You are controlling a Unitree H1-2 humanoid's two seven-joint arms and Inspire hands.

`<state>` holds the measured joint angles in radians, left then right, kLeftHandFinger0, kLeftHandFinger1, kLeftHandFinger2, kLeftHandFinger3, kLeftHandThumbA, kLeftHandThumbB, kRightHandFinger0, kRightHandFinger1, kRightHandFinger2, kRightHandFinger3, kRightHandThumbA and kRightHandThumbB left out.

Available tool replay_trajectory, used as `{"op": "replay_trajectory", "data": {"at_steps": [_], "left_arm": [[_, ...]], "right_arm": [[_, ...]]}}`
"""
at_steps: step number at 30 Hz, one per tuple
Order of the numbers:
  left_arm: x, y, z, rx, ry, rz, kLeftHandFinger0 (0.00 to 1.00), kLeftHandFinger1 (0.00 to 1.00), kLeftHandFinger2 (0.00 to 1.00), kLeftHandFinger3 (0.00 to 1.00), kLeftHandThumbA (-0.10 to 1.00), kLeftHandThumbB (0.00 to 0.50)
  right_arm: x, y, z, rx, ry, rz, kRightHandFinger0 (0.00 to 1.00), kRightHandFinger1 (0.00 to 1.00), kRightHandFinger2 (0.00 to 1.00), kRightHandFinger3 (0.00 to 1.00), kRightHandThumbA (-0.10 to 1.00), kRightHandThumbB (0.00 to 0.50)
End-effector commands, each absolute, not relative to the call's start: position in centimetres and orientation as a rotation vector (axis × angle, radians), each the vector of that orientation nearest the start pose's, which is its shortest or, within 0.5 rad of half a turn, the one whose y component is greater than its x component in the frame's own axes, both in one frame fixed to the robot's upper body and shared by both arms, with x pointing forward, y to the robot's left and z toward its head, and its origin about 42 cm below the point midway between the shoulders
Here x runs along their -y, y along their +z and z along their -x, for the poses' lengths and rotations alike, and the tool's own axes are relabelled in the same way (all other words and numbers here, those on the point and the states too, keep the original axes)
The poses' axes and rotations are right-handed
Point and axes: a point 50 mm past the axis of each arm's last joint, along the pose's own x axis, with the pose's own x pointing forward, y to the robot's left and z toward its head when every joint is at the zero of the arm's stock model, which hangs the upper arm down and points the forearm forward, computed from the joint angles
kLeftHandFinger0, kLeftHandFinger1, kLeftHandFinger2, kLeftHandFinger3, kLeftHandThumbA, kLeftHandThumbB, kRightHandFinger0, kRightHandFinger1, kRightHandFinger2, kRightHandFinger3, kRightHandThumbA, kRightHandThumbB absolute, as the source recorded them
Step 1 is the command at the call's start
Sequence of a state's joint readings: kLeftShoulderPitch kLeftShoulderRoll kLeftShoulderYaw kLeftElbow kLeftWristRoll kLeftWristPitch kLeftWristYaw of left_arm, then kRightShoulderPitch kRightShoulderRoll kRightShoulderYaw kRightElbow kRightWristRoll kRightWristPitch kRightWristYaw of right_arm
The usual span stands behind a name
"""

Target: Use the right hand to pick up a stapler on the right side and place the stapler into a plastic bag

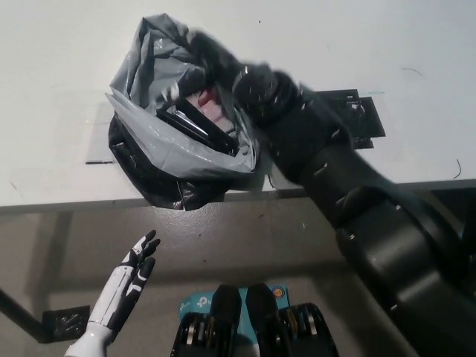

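A white table [59, 44] fills the upper part of the head view, its front edge running across the middle. My black right arm [349, 193] comes in from the lower right and reaches over that edge to the mouth of a grey plastic bag [145, 82], which sits crumpled near the table's front. Just right of the bag, partly under my arm, is a black taped patch [353, 111].

Inside the open mouth lies a long dark bar, which I take to be the stapler [195, 125]. It rests aslant against the bag's near wall. My right hand [219, 63] is at the bag's upper rim, smeared by motion, so I cannot tell whether it is open, closed or gripping anything. My white left hand [126, 279] rests below the table edge at lower left, empty, with its fingers spread.

I judge the stapler to be stiff, smooth and heavy for its size. It is best pinched across the middle, top and base together, so the hinge stays closed. The bag is thin, soft film that will sag and shift under it.

The stapler's ends are largely in view. A pinkish thing [208, 100] beside it is too unclear to name.
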<state>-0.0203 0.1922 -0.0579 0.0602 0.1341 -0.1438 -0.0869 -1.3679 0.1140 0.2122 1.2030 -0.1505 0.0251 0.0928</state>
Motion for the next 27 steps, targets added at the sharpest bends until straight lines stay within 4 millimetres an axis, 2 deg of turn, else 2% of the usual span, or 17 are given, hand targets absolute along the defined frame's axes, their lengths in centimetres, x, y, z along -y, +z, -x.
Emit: {"op": "replay_trajectory", "data": {"at_steps": [1, 2, 3, 5, 8, 10, 12, 14, 16, 17, 19, 20, 21, 23, 24, 26, 27], "left_arm": [[-25.4, 10.9, -29.3, 0.151, -0.182, -0.357, 1.00, 1.00, 1.00, 1.00, 1.00, 0.280], [-25.4, 10.9, -29.4, 0.153, -0.182, -0.357, 1.00, 1.00, 1.00, 1.00, 1.00, 0.277], [-25.3, 10.9, -29.5, 0.153, -0.181, -0.348, 1.00, 1.00, 1.00, 1.00, 1.00, 0.277], [-25.3, 11.0, -29.6, 0.153, -0.182, -0.349, 1.00, 1.00, 1.00, 1.00, 1.00, 0.278], [-25.4, 11.1, -29.8, 0.155, -0.175, -0.350, 1.00, 1.00, 1.00, 1.00, 1.00, 0.278], [-25.5, 11.1, -30.0, 0.160, -0.166, -0.354, 1.00, 1.00, 1.00, 1.00, 1.00, 0.275], [-25.8, 11.2, -30.1, 0.163, -0.164, -0.346, 1.00, 1.00, 1.00, 1.00, 1.00, 0.283], [-25.8, 11.4, -30.6, 0.167, -0.161, -0.344, 1.00, 1.00, 1.00, 1.00, 1.00, 0.300], [-25.7, 11.6, -30.9, 0.174, -0.157, -0.341, 1.00, 1.00, 1.00, 1.00, 1.00, 0.308], [-25.8, 11.9, -31.2, 0.181, -0.158, -0.344, 1.00, 1.00, 1.00, 1.00, 1.00, 0.304], [-25.7, 12.0, -31.5, 0.189, -0.156, -0.342, 1.00, 1.00, 1.00, 1.00, 1.00, 0.304], [-25.6, 12.2, -31.9, 0.196, -0.153, -0.335, 1.00, 1.00, 1.00, 1.00, 1.00, 0.306], [-25.6, 12.2, -32.0, 0.198, -0.152, -0.333, 1.00, 1.00, 1.00, 1.00, 1.00, 0.306], [-25.5, 12.4, -32.5, 0.204, -0.150, -0.330, 1.00, 1.00, 1.00, 1.00, 1.00, 0.316], [-25.5, 12.4, -32.7, 0.203, -0.147, -0.327, 1.00, 1.00, 1.00, 1.00, 1.00, 0.324], [-25.6, 12.4, -33.1, 0.204, -0.139, -0.318, 1.00, 1.00, 1.00, 1.00, 1.00, 0.337], [-25.7, 12.4, -33.2, 0.203, -0.135, -0.315, 1.00, 1.00, 1.00, 1.00, 1.00, 0.338]], "right_arm": [[-1.4, 51.8, -53.1, 0.533, 0.547, 0.342, 1.00, 1.00, 1.00, 1.00, 1.00, 0.490], [-0.6, 53.3, -52.3, 0.571, 0.558, 0.274, 1.00, 1.00, 1.00, 1.00, 1.00, 0.492], [1.2, 55.3, -50.6, 0.643, 0.590, 0.184, 1.00, 1.00, 1.00, 1.00, 1.00, 0.464], [2.1, 55.9, -49.9, 0.676, 0.590, 0.173, 1.00, 1.00, 1.00, 1.00, 0.99, 0.472], [7.9, 57.0, -45.8, 0.833, 0.572, 0.102, 1.00, 1.00, 1.00, 1.00, 0.93, 0.448], [9.9, 56.8, -44.4, 0.872, 0.547, 0.096, 1.00, 1.00, 1.00, 1.00, 0.92, 0.471], [15.0, 55.3, -41.1, 0.956, 0.473, 0.149, 1.00, 1.00, 1.00, 1.00, 0.97, 0.461], [17.4, 54.1, -39.3, 0.992, 0.442, 0.180, 1.00, 1.00, 1.00, 1.00, 0.99, 0.462], [19.4, 52.4, -37.6, 1.016, 0.432, 0.179, 1.00, 1.00, 1.00, 1.00, 0.95, 0.428], [21.3, 50.2, -35.4, 1.030, 0.411, 0.205, 1.00, 1.00, 1.00, 1.00, 0.94, 0.409], [22.4, 48.6, -33.2, 1.033, 0.396, 0.210, 1.00, 1.00, 1.00, 1.00, 0.94, 0.422], [24.0, 46.7, -30.4, 1.098, 0.348, 0.264, 1.00, 1.00, 1.00, 1.00, 1.00, 0.424], [24.1, 46.5, -30.1, 1.105, 0.344, 0.271, 1.00, 1.00, 1.00, 1.00, 1.00, 0.424], [25.3, 44.1, -26.0, 1.157, 0.295, 0.266, 1.00, 1.00, 1.00, 1.00, 1.00, 0.456], [25.4, 43.1, -24.3, 1.182, 0.270, 0.270, 1.00, 1.00, 1.00, 1.00, 1.00, 0.456], [25.2, 41.5, -21.8, 1.230, 0.224, 0.266, 1.00, 1.00, 1.00, 1.00, 1.00, 0.422], [24.9, 41.0, -21.0, 1.247, 0.221, 0.260, 1.00, 1.00, 1.00, 1.00, 1.00, 0.436]]}}
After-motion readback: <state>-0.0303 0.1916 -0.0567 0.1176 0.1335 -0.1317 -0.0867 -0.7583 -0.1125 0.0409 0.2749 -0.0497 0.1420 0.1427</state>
